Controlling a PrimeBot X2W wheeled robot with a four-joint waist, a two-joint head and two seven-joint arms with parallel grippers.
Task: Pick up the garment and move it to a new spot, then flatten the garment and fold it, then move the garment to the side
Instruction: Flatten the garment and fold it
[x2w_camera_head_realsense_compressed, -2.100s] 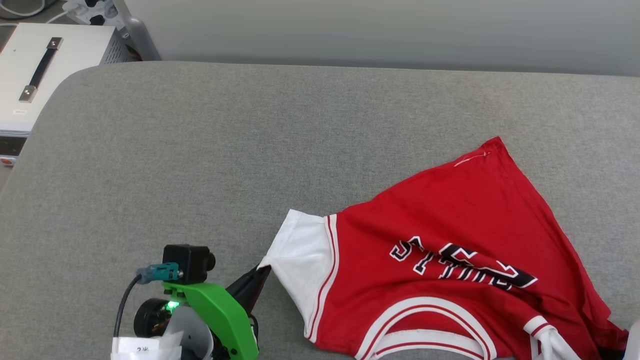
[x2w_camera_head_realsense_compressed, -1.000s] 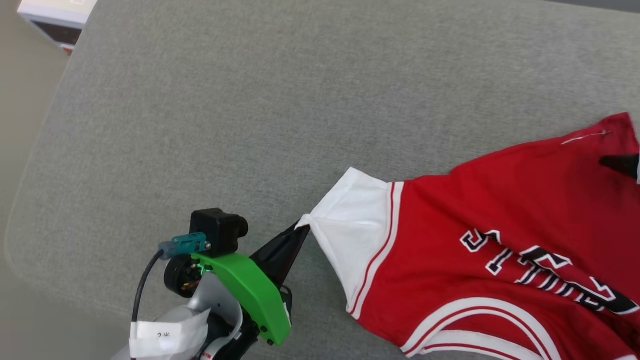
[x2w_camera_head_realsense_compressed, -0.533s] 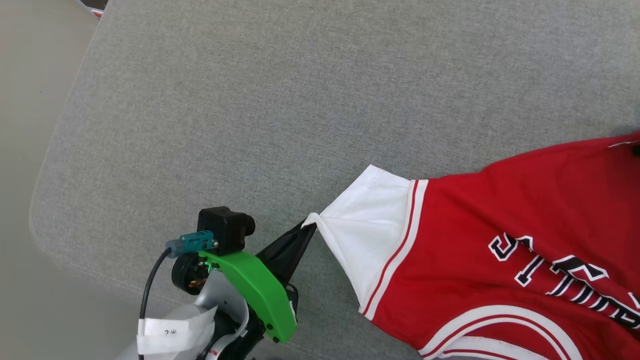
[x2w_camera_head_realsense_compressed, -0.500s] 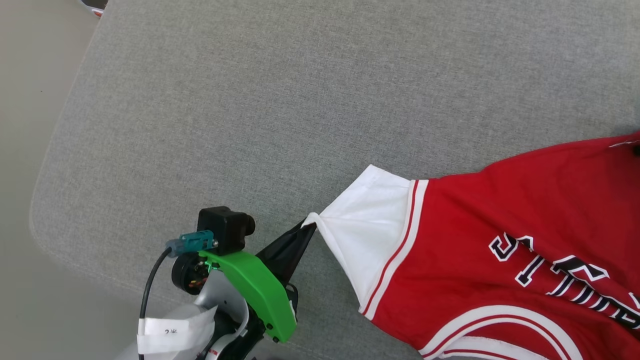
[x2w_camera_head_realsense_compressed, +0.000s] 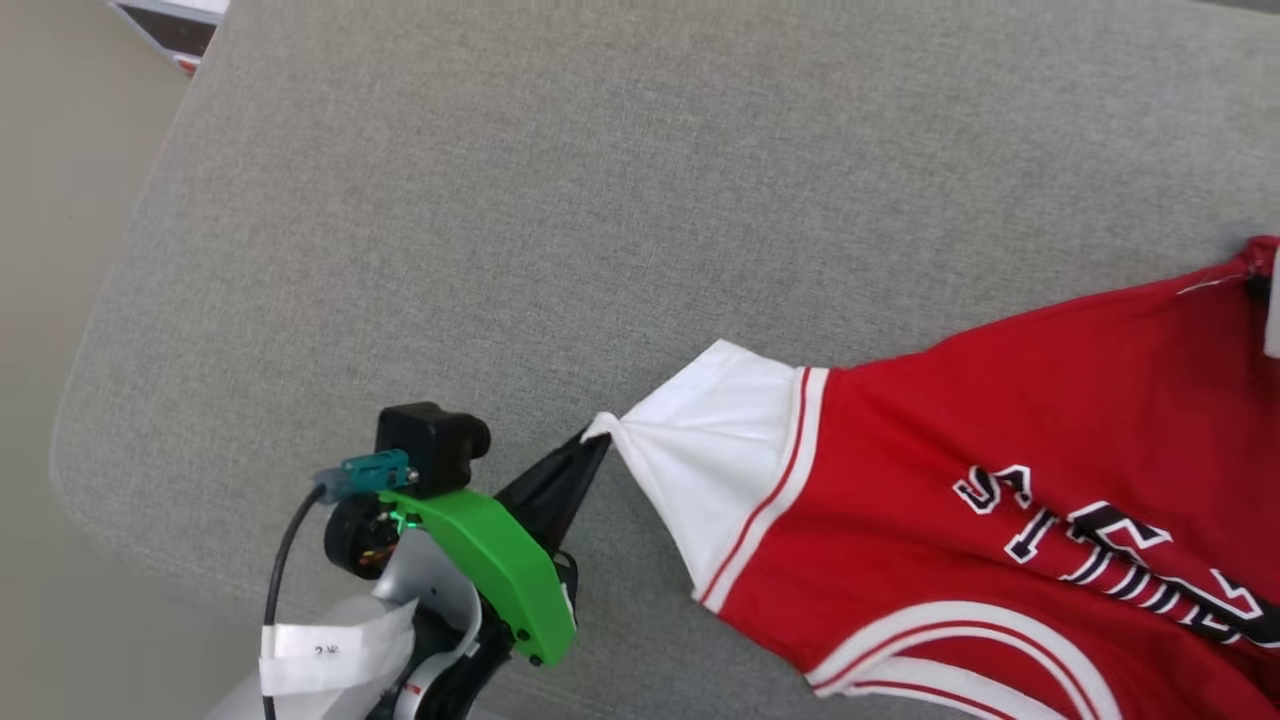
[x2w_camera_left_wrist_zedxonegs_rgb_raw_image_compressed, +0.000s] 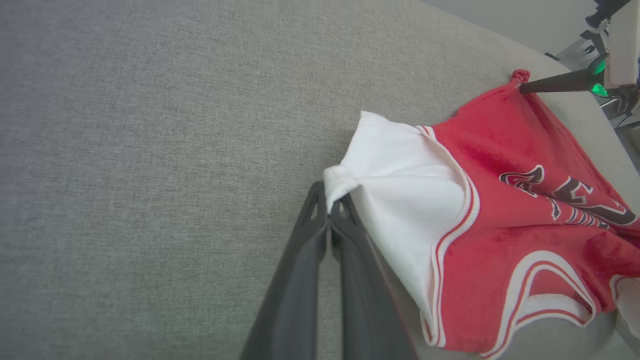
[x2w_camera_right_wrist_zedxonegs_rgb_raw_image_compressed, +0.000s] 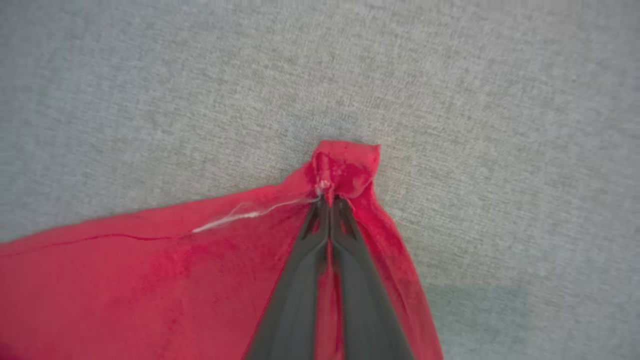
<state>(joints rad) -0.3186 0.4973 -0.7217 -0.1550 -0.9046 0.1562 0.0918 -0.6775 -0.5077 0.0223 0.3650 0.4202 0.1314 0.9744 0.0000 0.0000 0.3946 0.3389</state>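
- Left gripper clamps the garment by its white sleeve tip; right gripper pinches a far red corner.
- Garment lies rumpled on the bench; flattening, folding and setting aside remain.

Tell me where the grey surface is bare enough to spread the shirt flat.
Bare: the grey surface left of and beyond the shirt, out to its edges. Crowded: the near right, where the shirt lies, pinched by the left end effector and right end effector.
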